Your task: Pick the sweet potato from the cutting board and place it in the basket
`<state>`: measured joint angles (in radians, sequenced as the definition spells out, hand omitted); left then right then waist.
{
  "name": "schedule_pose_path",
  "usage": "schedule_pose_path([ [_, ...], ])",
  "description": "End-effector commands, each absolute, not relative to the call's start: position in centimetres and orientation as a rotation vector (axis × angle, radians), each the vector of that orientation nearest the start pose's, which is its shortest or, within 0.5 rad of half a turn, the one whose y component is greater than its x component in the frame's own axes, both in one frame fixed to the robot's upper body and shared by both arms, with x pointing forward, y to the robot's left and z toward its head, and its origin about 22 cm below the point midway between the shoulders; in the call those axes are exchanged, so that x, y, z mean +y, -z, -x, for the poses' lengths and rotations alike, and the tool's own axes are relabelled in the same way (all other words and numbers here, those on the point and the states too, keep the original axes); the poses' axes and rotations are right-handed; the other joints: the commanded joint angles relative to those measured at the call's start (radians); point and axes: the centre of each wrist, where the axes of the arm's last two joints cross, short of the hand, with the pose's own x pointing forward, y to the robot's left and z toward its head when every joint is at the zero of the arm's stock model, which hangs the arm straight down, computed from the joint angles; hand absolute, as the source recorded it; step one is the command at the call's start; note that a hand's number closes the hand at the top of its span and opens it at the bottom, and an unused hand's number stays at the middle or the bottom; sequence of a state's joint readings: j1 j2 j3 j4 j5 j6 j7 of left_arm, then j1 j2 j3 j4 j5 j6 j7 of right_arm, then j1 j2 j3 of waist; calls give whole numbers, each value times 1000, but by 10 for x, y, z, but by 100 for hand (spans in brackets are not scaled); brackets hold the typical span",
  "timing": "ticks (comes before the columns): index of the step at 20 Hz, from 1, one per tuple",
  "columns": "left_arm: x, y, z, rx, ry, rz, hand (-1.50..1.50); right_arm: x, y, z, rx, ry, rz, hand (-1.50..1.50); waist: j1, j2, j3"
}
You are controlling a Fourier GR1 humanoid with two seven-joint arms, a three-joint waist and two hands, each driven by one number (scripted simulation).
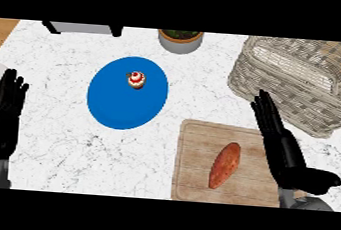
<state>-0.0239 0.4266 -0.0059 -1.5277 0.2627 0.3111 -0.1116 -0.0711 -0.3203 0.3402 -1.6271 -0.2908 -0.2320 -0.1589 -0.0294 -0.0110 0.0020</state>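
- We are holding our right hand [284, 145] open and empty at lower right, beside the oblong orange sweet potato [224, 165] on the wooden cutting board [195, 179].
- We are judging it stiff, fairly light, best grasped across its middle, bound for the woven wicker basket [309, 81].
- Our left hand [2, 118] is resting open at the left edge.

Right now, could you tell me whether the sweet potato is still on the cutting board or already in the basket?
On the board. The sweet potato lies on the cutting board, outside the wicker basket; the right hand is open beside it.

1. Bare worktop [67, 145] lies open between the blue plate [115, 108] and the cutting board [194, 184].
2. The basket [309, 86] stands just beyond the board's far right corner, its near wall facing the right hand [285, 155].
3. A potted plant [180, 40] stands at the far edge, between plate and basket.
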Motion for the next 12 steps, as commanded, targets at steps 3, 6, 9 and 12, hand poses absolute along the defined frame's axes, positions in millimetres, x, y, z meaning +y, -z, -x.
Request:
schedule_pose_path([
  [3,330,-43,-258,-1579,-1,-340,0,-271,-52,-260,-1958,19,-107,150,22,11,0],
  [6,339,-52,-273,-1463,40,-310,0,-321,-86,-282,-2121,132,-123,150,3,18,3],
  [9,317,-34,-269,-1408,66,-192,0,-262,-66,-268,-2064,-668,4,-150,29,15,-3],
  [12,322,-48,-280,-1397,70,-211,0,-179,-56,-263,-2181,-564,119,-150,39,12,-3],
])
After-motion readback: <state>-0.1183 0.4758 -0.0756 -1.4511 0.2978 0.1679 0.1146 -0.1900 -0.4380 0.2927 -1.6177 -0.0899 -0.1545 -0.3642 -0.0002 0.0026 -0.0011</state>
